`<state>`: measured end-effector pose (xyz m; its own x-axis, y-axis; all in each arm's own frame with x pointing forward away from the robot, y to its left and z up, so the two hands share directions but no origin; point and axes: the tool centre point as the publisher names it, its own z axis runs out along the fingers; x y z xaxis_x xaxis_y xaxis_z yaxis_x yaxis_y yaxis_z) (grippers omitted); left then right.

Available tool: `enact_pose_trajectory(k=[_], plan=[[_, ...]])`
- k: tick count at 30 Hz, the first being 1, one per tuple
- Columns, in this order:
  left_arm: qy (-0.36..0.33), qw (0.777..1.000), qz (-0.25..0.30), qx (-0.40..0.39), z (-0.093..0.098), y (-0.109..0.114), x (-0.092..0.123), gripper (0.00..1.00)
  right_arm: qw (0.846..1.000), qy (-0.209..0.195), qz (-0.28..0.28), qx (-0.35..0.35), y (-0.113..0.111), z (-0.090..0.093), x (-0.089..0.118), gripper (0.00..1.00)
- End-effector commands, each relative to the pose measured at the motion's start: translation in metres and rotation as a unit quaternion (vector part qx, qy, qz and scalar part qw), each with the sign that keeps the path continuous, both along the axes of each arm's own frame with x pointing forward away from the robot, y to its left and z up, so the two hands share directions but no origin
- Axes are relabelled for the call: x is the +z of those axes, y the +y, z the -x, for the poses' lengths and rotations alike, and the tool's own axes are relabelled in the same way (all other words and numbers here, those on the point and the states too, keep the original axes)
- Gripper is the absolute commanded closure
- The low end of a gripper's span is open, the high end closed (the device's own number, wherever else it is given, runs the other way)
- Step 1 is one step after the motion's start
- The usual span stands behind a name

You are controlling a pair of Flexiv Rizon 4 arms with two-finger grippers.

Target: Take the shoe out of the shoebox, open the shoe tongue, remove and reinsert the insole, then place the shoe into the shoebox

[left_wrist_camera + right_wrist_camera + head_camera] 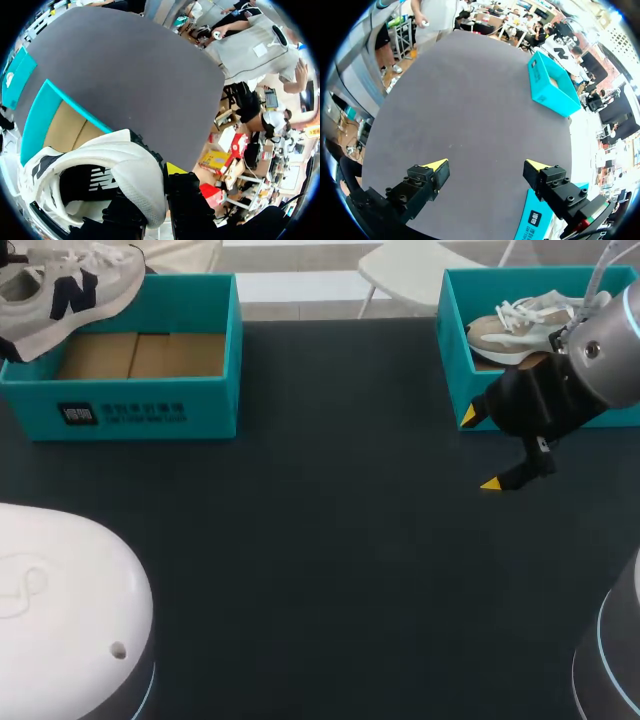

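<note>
Hanging over a corner of the shoebox (150, 405), the shoe (60, 290) is clamped by its heel in the left hand (150, 187). The right hand (479, 450) is spread apart beside the other box (455, 370). The shoe could be dropped if its soft heel gets squashed and slips out.

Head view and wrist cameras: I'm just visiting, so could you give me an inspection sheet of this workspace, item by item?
Surface: dark table, matte.
Job's things: grey shoe held up over the left shoebox, whose cardboard floor shows; beige shoe lies in the right shoebox.
Clutter: nothing seen.
Grippers: left gripper shut on the grey shoe; right gripper open and empty, in front of the right shoebox.
Cables: pale cable by the right arm's wrist.
Surroundings: busy room with people; white chair behind the table.
</note>
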<state>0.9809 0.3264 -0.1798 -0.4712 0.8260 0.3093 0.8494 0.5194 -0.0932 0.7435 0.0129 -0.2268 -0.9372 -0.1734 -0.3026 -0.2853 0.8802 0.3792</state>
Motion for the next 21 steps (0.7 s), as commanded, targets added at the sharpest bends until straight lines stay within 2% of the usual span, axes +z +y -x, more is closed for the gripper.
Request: enact_pose_trajectory(k=[1,16,17,21], plan=[[-0.016,0.956,-0.046,-0.289,0.007,-0.003,0.002,1.0,1.0,-0.001,0.001,-0.001,0.001,0.0,-0.001,0.0],[-0.016,0.956,-0.046,-0.289,0.007,-0.003,0.002,1.0,1.0,-0.001,0.001,-0.001,0.001,0.0,-0.001,0.0],[-0.013,0.955,-0.057,-0.291,0.003,-0.002,0.002,1.0,1.0,-0.001,0.001,-0.001,0.001,0.0,-0.001,0.0],[-0.028,0.958,-0.039,-0.284,-0.006,0.001,0.007,1.0,1.0,-0.001,0.001,-0.001,0.001,0.0,-0.001,0.0]])
